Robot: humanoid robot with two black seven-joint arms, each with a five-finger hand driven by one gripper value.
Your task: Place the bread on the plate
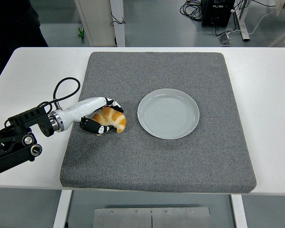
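Left robot hand closed around the bread on the grey mat.

The left robot hand [100, 116] reaches in from the desk's [28, 71] left side, its upper fingers [113, 103] curled over the far edge of the bread [111, 119] and its thumb pressed against the near edge, so the croissant sits clamped between them, resting on the mat [156, 156]. Right of the hand, apart from the bread, lies the plate [168, 113]. Beyond the hand, at the desk's far left corner, part of a person [14, 23] in dark clothing shows.
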